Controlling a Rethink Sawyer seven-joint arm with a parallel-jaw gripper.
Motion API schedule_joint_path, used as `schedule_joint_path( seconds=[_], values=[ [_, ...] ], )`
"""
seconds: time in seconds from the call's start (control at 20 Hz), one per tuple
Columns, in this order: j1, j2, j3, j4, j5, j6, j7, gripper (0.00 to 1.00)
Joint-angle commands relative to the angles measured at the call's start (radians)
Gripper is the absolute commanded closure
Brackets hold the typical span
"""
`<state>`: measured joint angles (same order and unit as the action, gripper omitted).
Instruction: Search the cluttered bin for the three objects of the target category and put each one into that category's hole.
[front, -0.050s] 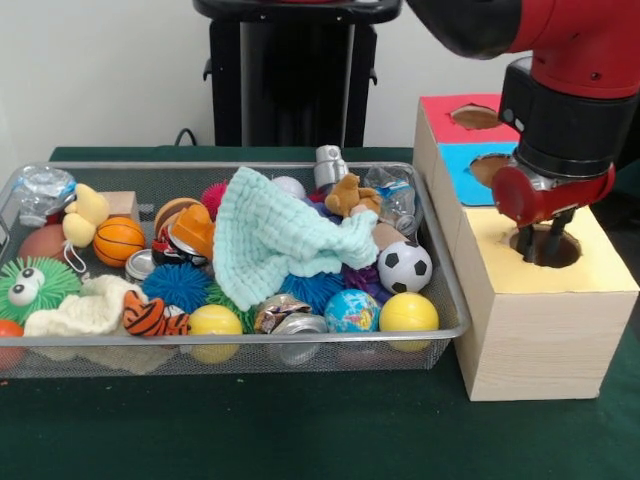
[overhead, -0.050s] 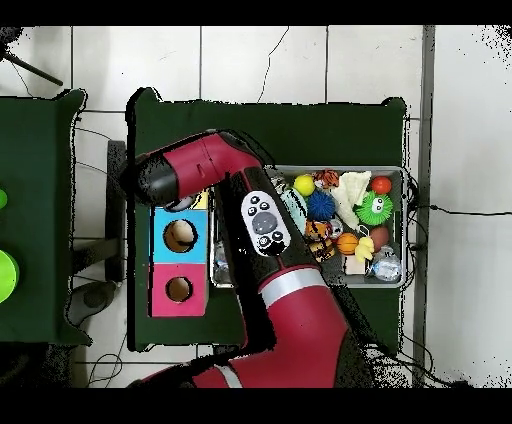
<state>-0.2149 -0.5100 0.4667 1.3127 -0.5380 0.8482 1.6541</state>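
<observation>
The green tabletop (front, -0.050s: 300, 430) carries a wire bin (front, -0.050s: 440, 290) crammed with balls, cans, soft toys and a mint cloth (front, -0.050s: 275, 235). Beside it, the hand (front, -0.050s: 541, 245) hangs over the wooden box's (front, -0.050s: 540, 340) yellow hole (front, -0.050s: 560, 252), fingers spread, empty.

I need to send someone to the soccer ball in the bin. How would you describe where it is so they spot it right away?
Start at the wire mesh bin and go to its end nearest the wooden box. Just past the pale green cloth, the soccer ball sits above a yellow ball. It is the only white ball with black patches.
</observation>
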Motion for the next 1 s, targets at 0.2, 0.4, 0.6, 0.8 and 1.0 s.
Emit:
schedule_joint_path(
  seconds=[0.2, 0.4, 0.6, 0.8, 1.0],
  values=[
    [-0.132, 0.007, -0.087, -0.047, -0.072, -0.078, -0.025, 1.0],
    [-0.122, -0.002, -0.097, -0.047, -0.073, -0.071, -0.014, 1.0],
    [-0.121, -0.006, -0.1, -0.045, -0.067, -0.056, -0.009, 1.0],
    [-0.134, -0.014, -0.084, -0.044, -0.044, -0.018, -0.038, 1.0],
    [-0.147, -0.055, -0.067, -0.026, -0.007, 0.04, -0.067, 1.0]
  ],
)
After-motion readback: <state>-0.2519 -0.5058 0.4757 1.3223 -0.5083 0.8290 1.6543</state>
